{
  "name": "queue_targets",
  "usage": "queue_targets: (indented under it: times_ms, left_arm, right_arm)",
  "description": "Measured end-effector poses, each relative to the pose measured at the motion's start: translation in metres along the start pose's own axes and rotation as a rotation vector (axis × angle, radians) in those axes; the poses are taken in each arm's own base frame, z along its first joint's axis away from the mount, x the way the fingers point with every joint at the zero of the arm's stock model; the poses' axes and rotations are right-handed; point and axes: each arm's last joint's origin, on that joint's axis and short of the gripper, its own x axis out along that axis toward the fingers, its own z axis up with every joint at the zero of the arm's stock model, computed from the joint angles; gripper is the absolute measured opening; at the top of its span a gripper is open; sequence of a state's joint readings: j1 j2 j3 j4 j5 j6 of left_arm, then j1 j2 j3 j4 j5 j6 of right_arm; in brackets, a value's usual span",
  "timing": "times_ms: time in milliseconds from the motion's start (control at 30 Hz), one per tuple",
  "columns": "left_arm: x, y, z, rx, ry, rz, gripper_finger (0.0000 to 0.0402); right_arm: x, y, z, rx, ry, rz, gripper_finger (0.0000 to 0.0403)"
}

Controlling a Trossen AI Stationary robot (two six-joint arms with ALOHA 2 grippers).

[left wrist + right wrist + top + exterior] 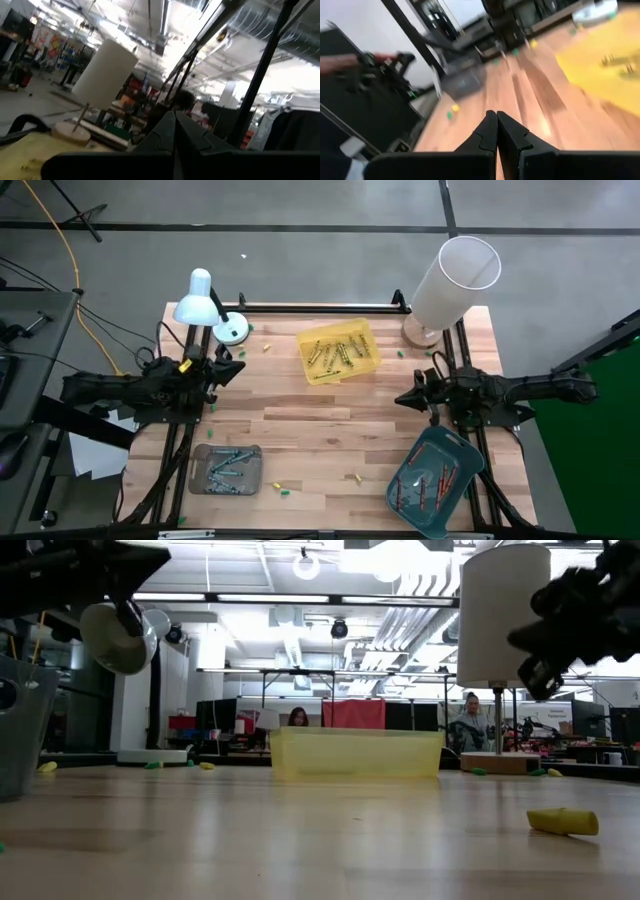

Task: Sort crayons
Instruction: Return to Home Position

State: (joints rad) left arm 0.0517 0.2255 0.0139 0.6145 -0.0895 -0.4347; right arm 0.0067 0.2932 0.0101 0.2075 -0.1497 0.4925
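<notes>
Olive crayons [336, 352] lie in the yellow tray [368, 362] at the far middle of the table. Blue crayons [225, 468] lie in the grey tray [254, 452] at the near left. Red crayons [432, 485] lie in the teal tray [462, 448] at the near right. Loose stubs rest on the wood: a yellow one [352, 477] and a yellow-and-green pair [281, 487] near the front edge. My left gripper [240, 368] [175, 117] hovers shut at the table's left, and my right gripper [399, 398] [496, 116] hovers shut at its right. Neither holds anything.
A white desk lamp [200, 298] stands at the far left and a white cylinder on a wooden base [455, 278] at the far right. Small green stubs [401, 353] lie near the yellow tray. Bare wood lies between the arms. In the low view a yellow stub [562, 821] lies near the camera.
</notes>
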Motion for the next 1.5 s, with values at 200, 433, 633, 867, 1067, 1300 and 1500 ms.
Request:
queue_targets:
  times_ms: [200, 433, 633, 867, 1067, 1300, 1500]
  left_arm:
    - [-0.010, 0.010, -0.019, 0.022, 0.222, 0.103, 0.0003]
    - [-0.020, 0.014, -0.031, 0.018, 0.393, 0.093, 0.0003]
    - [-0.022, 0.014, -0.031, 0.018, 0.385, 0.095, 0.0003]
    - [-0.022, 0.014, -0.031, 0.019, 0.383, 0.094, 0.0003]
    - [-0.021, 0.014, -0.031, 0.019, 0.388, 0.094, 0.0003]
    - [-0.021, 0.015, -0.033, 0.021, 0.408, 0.103, 0.0003]
    - [-0.021, 0.014, -0.032, 0.020, 0.406, 0.102, 0.0003]
  right_arm:
    - [-0.001, -0.007, -0.014, 0.024, 0.138, -0.074, 0.0000]
    - [-0.003, -0.005, -0.013, 0.023, 0.123, -0.065, 0.0000]
    - [-0.013, 0.003, 0.000, -0.002, -0.031, 0.015, 0.0000]
    - [-0.020, 0.008, 0.010, -0.022, -0.157, 0.072, 0.0000]
    - [-0.019, 0.007, 0.009, -0.019, -0.143, 0.060, 0.0000]
    - [-0.018, 0.006, 0.008, -0.016, -0.128, 0.051, 0.0000]
    - [-0.018, 0.005, 0.005, -0.012, -0.104, 0.039, 0.0000]
